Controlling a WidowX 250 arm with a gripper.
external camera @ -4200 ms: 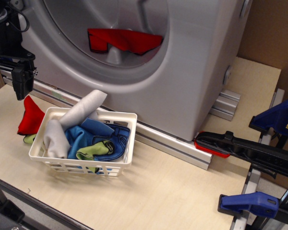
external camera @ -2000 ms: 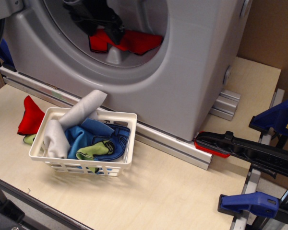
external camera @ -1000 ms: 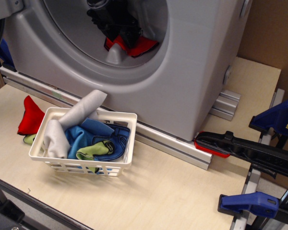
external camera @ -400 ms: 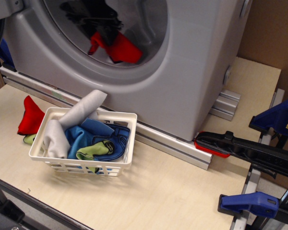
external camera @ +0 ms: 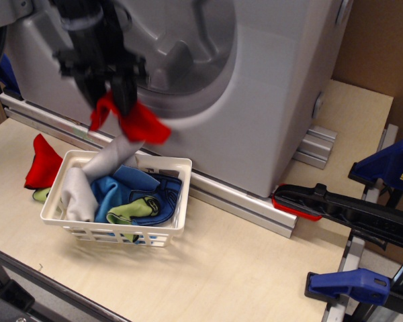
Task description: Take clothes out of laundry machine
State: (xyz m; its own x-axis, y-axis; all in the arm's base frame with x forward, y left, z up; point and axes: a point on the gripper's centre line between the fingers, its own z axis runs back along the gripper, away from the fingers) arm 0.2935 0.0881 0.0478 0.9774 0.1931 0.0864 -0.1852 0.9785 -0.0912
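My black gripper (external camera: 109,94) is shut on the bright red garment (external camera: 136,122). It holds it in the air outside the round opening, just above the back rim of the white basket (external camera: 168,229). The garment hangs down from the fingers, blurred by motion. The light-grey laundry machine (external camera: 269,87) fills the back of the view. Its grey drum (external camera: 178,47) shows no cloth inside.
The basket holds grey, blue and green cloths (external camera: 127,198). Another plain red cloth (external camera: 41,163) lies on the wooden table left of the basket. An aluminium rail (external camera: 242,201) runs along the machine's foot. Blue and black clamps (external camera: 363,215) stand at the right.
The gripper reached into the drum, shut on the red garment and pulled it out to the left and down. It now hangs over the basket.
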